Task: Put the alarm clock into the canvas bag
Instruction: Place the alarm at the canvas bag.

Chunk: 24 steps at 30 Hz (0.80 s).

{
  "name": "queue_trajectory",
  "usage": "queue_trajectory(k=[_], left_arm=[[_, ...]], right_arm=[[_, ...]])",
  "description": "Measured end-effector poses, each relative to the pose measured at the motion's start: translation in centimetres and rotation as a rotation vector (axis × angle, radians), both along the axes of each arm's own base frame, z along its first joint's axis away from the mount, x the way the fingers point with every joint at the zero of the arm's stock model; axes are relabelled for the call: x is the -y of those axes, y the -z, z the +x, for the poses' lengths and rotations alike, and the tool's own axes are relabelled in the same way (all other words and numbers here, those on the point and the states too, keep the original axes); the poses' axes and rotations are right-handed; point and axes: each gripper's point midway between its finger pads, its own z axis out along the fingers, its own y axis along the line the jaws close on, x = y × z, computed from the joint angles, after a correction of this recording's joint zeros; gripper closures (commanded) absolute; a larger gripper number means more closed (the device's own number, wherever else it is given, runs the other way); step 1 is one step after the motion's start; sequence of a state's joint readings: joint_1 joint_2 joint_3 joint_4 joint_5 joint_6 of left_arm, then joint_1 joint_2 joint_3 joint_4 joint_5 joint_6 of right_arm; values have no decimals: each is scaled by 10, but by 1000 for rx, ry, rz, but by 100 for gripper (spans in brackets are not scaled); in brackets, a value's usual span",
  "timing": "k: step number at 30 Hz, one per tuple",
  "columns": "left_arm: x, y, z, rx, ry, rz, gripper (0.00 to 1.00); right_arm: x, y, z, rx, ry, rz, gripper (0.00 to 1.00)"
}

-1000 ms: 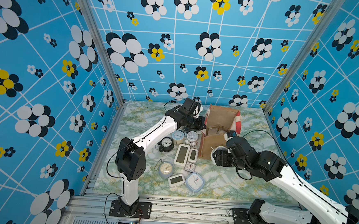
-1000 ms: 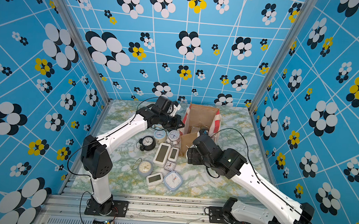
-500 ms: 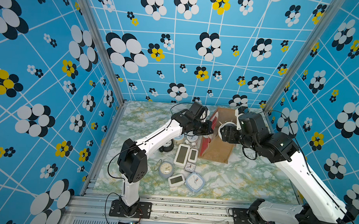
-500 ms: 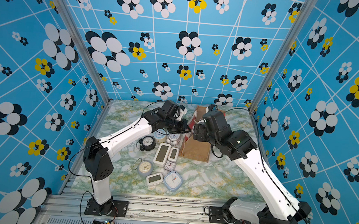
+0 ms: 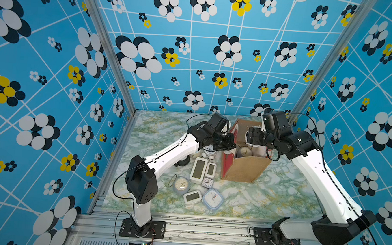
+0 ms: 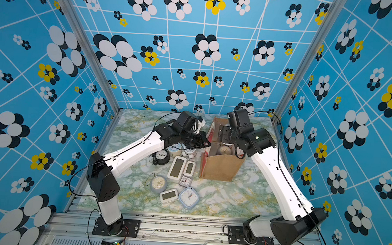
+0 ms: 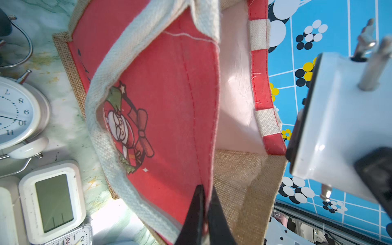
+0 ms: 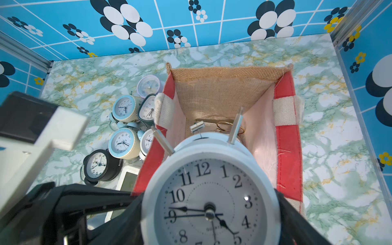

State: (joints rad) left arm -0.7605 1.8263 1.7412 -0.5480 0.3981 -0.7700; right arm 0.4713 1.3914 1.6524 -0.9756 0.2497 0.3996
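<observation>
- The right tool [image 8: 210, 214] has its jaws spread wide, clamped on either side of the round body of a white alarm clock [image 8: 210, 182], with the dial turned toward the wrist camera.
- The clock hangs just above the open mouth of the canvas bag [image 5: 245, 170], over its far end.
- The left tool [image 7: 206, 189] is all but closed, its two black fingers pinching the top edge of the bag's left red side panel [image 7: 169, 95].
- A white webbing handle [image 7: 110, 106] droops down the outside of that panel, beside a printed Santa figure [image 7: 125, 131].
- Inside the bag, a brass-coloured round clock [image 5: 244, 151] lies at the bottom.
- The bag stands upright on the green-marbled tabletop [image 5: 279, 198], right of centre and toward the far side.
- Just left of the bag are two white digital clocks [image 5: 198, 169], side by side.
- Nearer than these lie a small square clock [image 5: 207, 182], a round grey clock [image 5: 181, 185], a small white digital clock [image 5: 192, 196] and a pale blue square clock [image 5: 213, 198].
- A black twin-bell clock [image 6: 161, 157] and several pale round clocks [image 8: 124, 143] sit farther back, partly under the left arm.
</observation>
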Motion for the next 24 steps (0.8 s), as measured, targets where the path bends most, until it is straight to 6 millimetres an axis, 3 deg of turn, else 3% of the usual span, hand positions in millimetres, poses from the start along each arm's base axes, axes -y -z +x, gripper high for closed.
queue_trajectory(k=[5, 8, 14, 17, 24], left_arm=[[-14, 13, -1, 1, -29, 58, 58], [-21, 14, 4, 16, -42, 72, 51], [-44, 16, 27, 34, -88, 93, 56], [-51, 15, 33, 31, -88, 83, 68], [-44, 9, 30, 21, -45, 33, 78]], right_arm=[[-12, 16, 10, -48, -30, 23, 58], [-20, 30, 19, -85, -46, 37, 58], [-35, 65, 36, -171, -72, 48, 59], [-43, 83, 45, -208, -87, 49, 59], [-54, 120, 65, -264, -93, 49, 59]])
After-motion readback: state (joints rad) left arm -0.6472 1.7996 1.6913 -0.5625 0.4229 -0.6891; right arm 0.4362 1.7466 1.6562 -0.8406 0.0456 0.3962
